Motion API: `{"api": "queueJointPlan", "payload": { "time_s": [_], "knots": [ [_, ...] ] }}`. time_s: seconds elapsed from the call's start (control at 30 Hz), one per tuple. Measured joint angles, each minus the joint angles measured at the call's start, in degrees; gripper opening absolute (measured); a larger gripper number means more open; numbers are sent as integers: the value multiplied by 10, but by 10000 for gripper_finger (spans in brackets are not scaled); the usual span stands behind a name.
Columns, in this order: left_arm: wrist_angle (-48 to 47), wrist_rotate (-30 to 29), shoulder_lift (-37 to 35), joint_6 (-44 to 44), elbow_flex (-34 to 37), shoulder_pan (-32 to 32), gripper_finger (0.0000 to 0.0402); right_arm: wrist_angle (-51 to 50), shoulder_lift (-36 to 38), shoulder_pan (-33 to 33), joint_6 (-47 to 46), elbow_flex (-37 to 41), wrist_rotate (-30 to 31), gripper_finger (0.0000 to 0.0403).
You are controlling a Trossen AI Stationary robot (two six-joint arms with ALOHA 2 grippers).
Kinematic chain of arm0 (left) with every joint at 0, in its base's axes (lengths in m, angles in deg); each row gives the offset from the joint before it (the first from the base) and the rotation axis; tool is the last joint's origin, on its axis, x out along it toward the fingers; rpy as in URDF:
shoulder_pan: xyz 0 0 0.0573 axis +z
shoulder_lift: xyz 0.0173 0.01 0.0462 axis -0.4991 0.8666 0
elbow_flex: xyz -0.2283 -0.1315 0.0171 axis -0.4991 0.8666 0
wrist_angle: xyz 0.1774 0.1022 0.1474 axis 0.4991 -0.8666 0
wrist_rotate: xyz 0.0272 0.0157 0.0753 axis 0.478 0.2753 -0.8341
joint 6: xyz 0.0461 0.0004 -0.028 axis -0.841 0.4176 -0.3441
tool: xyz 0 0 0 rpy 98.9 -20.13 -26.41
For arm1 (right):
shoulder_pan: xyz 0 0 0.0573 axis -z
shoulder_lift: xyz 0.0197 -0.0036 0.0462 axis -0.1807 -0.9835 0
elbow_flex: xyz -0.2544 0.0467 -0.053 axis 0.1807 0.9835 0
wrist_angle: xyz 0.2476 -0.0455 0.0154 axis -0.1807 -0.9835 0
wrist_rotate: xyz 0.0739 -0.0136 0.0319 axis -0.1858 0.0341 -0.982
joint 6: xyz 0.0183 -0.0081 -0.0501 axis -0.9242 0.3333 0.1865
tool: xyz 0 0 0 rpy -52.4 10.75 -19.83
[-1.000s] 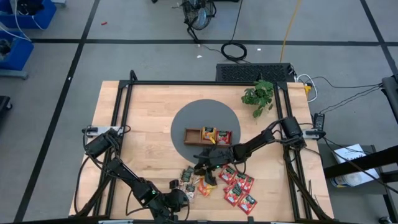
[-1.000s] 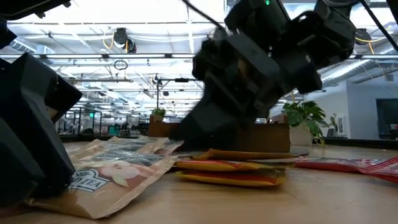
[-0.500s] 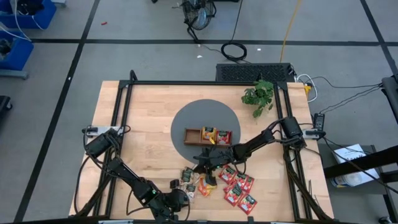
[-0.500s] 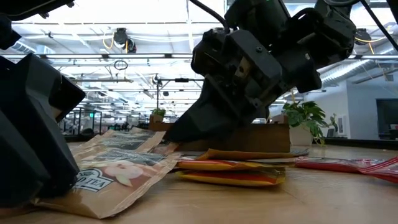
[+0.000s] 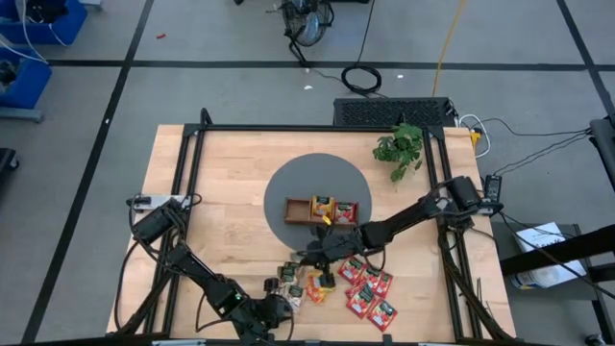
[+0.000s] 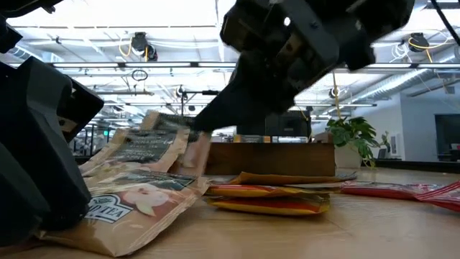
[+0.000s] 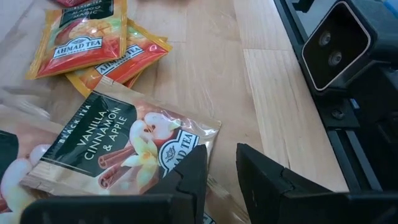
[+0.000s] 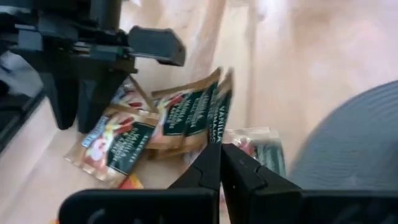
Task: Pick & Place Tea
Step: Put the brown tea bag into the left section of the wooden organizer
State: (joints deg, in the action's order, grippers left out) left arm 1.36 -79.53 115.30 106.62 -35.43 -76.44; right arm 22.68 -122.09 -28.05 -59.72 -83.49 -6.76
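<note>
now right pincer pinches a pale tea packet.

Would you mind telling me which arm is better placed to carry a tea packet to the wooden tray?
The right: its end effector already pinches a pale tea packet, near the tray. The left end effector hovers open, farther off.

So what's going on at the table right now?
The right gripper is shut on a pale tea packet, holding it tilted above the loose pile of packets near the table's front edge. The wooden tray on the grey mat already holds an orange packet and a red packet; its third compartment looks empty. The left gripper waits low at the front edge, open, beside a vanilla-cinnamon packet.
</note>
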Motion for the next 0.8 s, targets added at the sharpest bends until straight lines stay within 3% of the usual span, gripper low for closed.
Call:
{"api": "queueJointPlan", "payload": {
  "time_s": [0.33,0.53,0.8],
  "knots": [
    [7,11,-8,20,0,7,93,-142,122,-5,45,-9,24,0],
    [6,24,-58,-34,0,24,93,-200,205,-5,89,-9,39,0],
    [8,5,-98,-106,0,38,93,-249,229,-6,182,-9,136,0]
  ]
}}
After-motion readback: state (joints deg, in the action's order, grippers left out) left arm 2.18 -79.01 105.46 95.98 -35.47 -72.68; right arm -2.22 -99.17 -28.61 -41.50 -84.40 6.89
